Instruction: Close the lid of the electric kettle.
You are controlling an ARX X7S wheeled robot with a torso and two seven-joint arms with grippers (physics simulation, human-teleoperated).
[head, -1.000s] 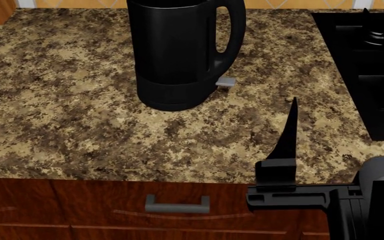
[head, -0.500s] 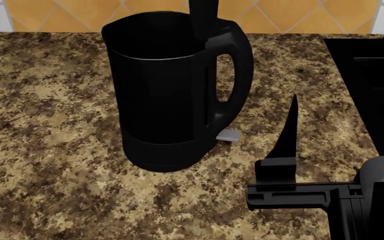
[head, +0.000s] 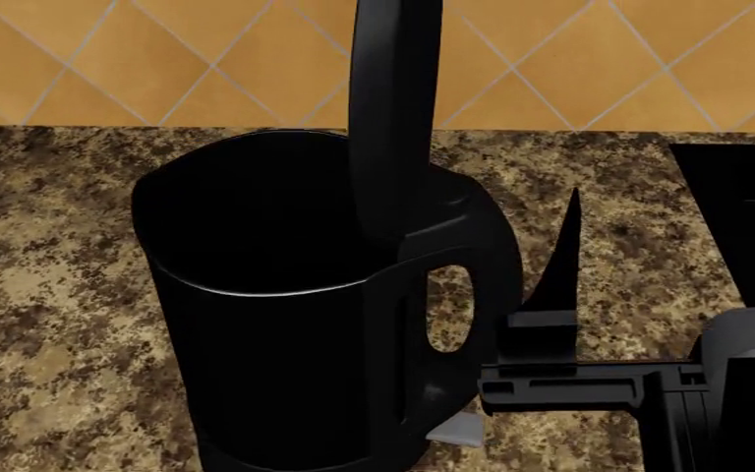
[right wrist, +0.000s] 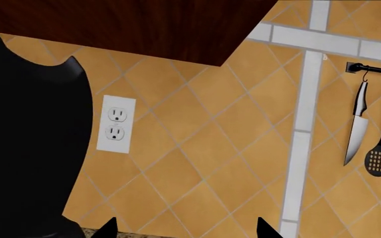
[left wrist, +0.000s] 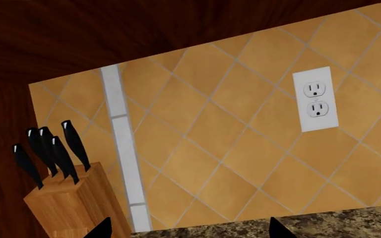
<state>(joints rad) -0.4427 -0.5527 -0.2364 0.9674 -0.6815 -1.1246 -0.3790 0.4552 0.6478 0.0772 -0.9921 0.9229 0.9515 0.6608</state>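
Head view shows lid [head: 395, 118] upright at upper centre over kettle [head: 299, 324], right gripper [head: 554, 295] beside handle, fingers apart, ready to push; left gripper [left wrist: 187, 230] likewise apart.

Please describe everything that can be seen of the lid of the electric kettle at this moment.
The lid is a thin, glossy black disc that looks like plastic. It stands fully open, nearly upright, and the head view shows it almost edge-on as a tall narrow strip whose top runs out of the picture. Its lower end meets the electric kettle at the hinge above the loop handle, beside the open mouth. Nothing else touches it; the right hand waits apart, beyond the handle.
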